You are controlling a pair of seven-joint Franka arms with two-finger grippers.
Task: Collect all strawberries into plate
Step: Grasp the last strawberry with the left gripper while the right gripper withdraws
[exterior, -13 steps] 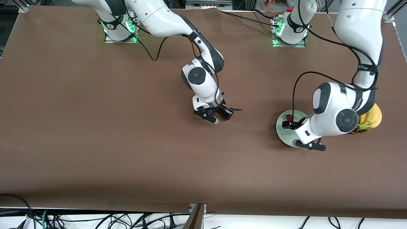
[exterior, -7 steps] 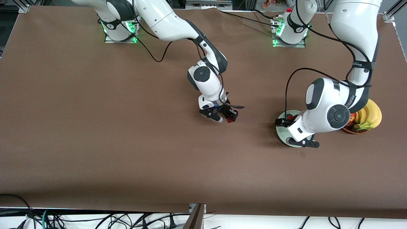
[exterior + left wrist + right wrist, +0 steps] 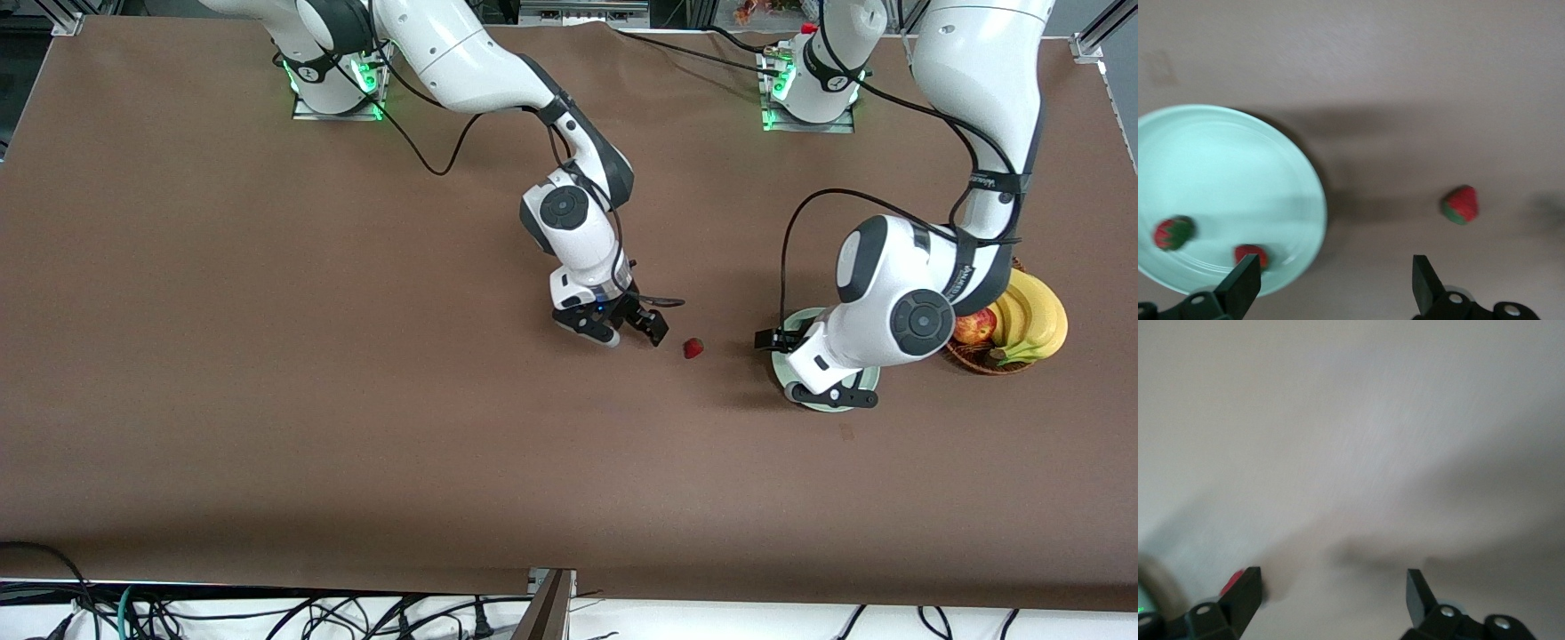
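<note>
One strawberry [image 3: 693, 348] [image 3: 1461, 203] lies on the brown table between my right gripper [image 3: 629, 336] and the plate [image 3: 803, 316]. The right gripper [image 3: 1333, 590] is open just above the table with nothing in it; a sliver of the red strawberry [image 3: 1233, 581] shows beside one finger. The pale mint-green plate [image 3: 1225, 173] holds two strawberries [image 3: 1175, 232] [image 3: 1251, 255]. My left gripper [image 3: 787, 364] [image 3: 1333, 283] hangs open and empty over the plate's rim on the side toward the loose berry. In the front view the left hand hides most of the plate.
A wicker basket [image 3: 978, 363] with an apple [image 3: 973, 326] and bananas [image 3: 1031, 316] stands beside the plate toward the left arm's end. Bare brown table lies all around.
My right gripper has opened and let go of the strawberry, which now lies on the table toward the plate. My left gripper has drifted from over the plate toward that berry.
</note>
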